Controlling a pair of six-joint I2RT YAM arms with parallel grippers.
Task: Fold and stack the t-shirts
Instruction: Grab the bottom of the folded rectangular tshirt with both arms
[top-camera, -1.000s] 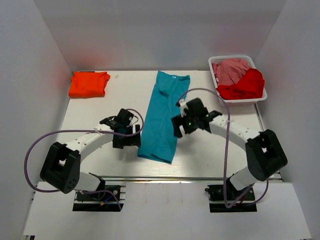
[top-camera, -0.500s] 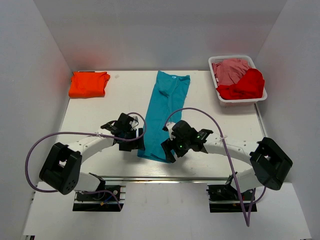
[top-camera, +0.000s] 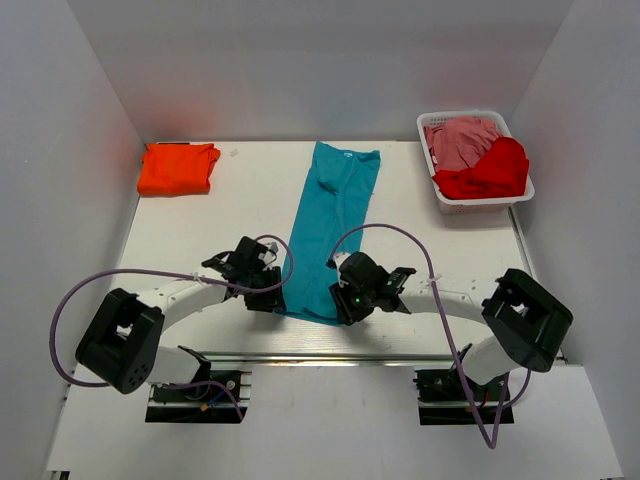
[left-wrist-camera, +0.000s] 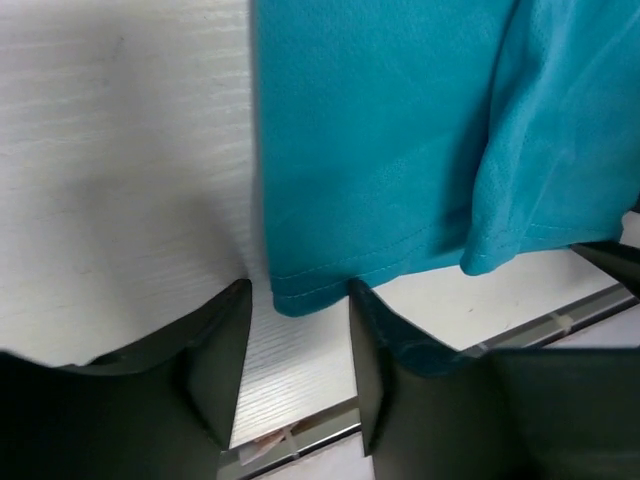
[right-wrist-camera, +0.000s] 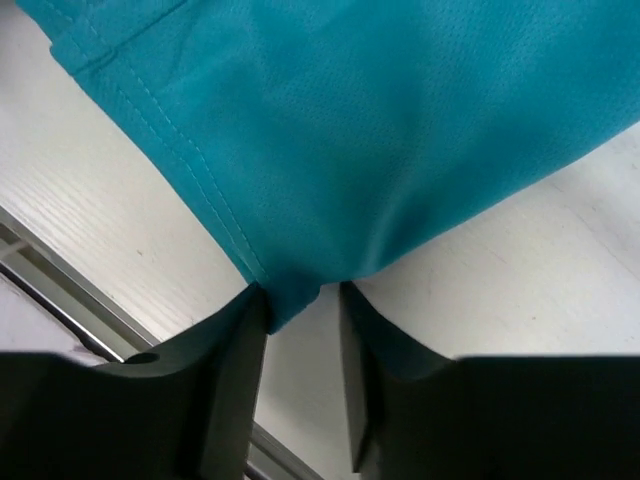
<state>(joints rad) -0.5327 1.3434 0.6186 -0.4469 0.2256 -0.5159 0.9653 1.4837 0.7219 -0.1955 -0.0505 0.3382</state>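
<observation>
A teal t-shirt (top-camera: 330, 225) lies as a long narrow strip down the middle of the table, collar end far, hem end near. My left gripper (top-camera: 275, 297) is at the hem's near left corner. In the left wrist view the teal hem corner (left-wrist-camera: 300, 295) sits just between the fingertips of the gripper (left-wrist-camera: 298, 300), with table showing between the jaws. My right gripper (top-camera: 343, 300) is at the near right corner. There the teal cloth (right-wrist-camera: 380, 130) dips between its jaws (right-wrist-camera: 300, 300), touching the left finger with a gap to the right one. A folded orange t-shirt (top-camera: 178, 168) lies far left.
A white basket (top-camera: 465, 114) at the far right holds a red t-shirt (top-camera: 485, 172) and a pink one (top-camera: 460, 140). The table's near edge with its metal rail (top-camera: 320, 353) runs right in front of both grippers. White walls close in the table's sides.
Both arms have come down and toward the near edge to the teal shirt's hem corners. Both sets of jaws have narrowed from wide open.
</observation>
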